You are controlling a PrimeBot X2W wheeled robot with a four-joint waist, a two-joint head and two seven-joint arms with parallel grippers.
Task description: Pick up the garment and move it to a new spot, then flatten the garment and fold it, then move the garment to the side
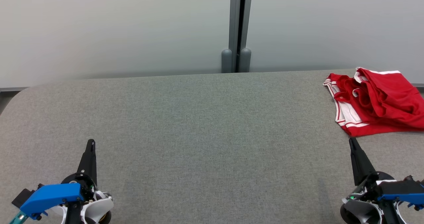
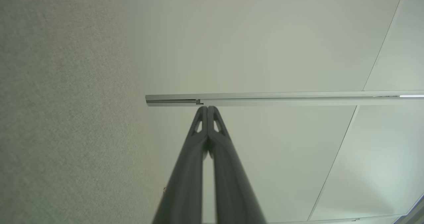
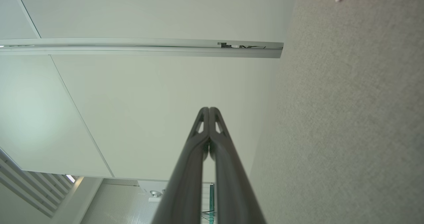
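The crumpled red fabric garment with white trim [image 1: 374,101] lies at 2 o'clock on my grey cloth-covered worktop [image 1: 198,134]. My left gripper [image 1: 91,143] at 7 o'clock and right gripper [image 1: 351,141] at 5 o'clock both have fingers clenched, empty, the right one near the garment's hem.

Grey felt-like tabletop [image 1: 198,118], rounded at its far left corner, runs up to pale frosted wall panels [image 1: 116,28]. A grey metal post [image 1: 234,18] divides the panels, with two rounded caps [image 1: 227,61] at its base. Lighting is even and diffuse.
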